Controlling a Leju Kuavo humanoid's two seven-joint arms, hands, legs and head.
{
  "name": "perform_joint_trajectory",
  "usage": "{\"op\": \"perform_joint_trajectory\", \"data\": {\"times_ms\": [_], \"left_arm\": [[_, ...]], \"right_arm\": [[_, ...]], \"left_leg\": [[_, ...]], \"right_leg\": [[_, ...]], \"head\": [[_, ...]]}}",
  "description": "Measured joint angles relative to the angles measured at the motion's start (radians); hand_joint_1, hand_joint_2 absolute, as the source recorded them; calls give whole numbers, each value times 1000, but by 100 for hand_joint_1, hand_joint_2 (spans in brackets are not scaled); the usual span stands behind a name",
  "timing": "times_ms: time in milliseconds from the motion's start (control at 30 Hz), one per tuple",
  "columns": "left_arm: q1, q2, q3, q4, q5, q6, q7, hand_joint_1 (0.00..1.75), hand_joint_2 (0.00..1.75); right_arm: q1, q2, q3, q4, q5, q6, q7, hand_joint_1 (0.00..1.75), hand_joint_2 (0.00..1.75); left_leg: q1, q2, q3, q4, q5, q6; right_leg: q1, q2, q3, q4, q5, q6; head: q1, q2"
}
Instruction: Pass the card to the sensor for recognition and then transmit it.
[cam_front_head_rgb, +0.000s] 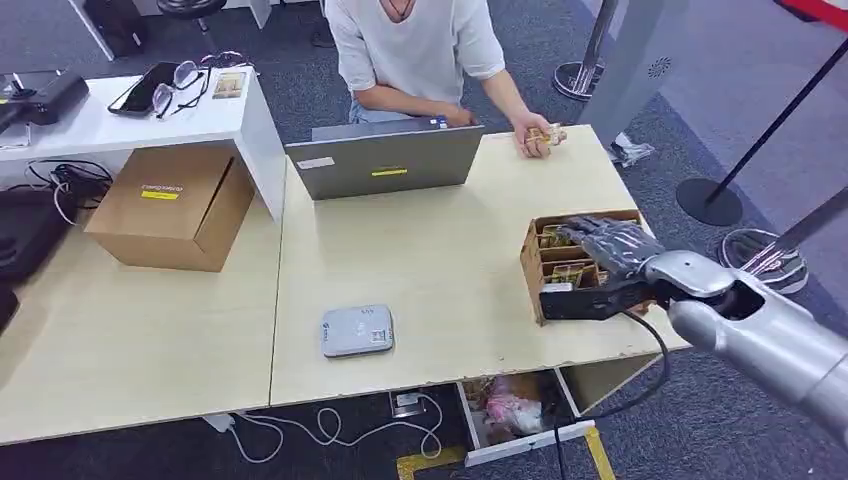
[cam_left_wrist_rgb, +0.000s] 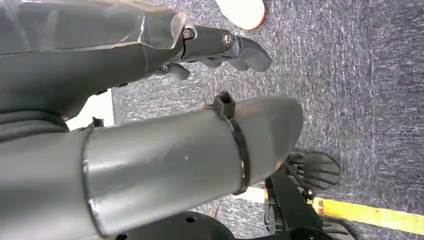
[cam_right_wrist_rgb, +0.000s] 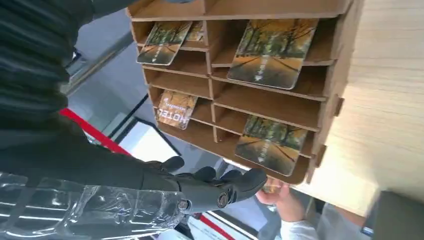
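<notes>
Our right hand (cam_front_head_rgb: 610, 243) hovers empty, fingers spread, over the card rack (cam_front_head_rgb: 533, 268) at four o'clock on the surface (cam_front_head_rgb: 430, 260); no card (cam_right_wrist_rgb: 272, 51) taken, sensor (cam_front_head_rgb: 357, 331) scan and handover remain.

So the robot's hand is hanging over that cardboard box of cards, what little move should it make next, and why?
Probably lower the right hand into the card organizer and close its fingers on one card. The hand hovers over the compartments with nothing in it, and the sensor lies bare on the table, so a card has to be picked first.
</notes>
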Motion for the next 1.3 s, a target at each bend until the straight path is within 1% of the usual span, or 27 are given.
{"op": "perform_joint_trajectory", "data": {"times_ms": [733,1300], "left_arm": [[0,0,0,0,-6,-1,1,0,0],[0,6,0,2,6,-1,11,0,0]], "right_arm": [[-20,14,38,67,-16,7,-13,0,175],[-46,46,84,104,-13,20,-13,0,175]], "left_leg": [[0,0,0,0,0,0],[0,0,0,0,0,0]], "right_leg": [[0,0,0,0,0,0],[0,0,0,0,0,0]], "head": [[0,0],[0,0]]}}
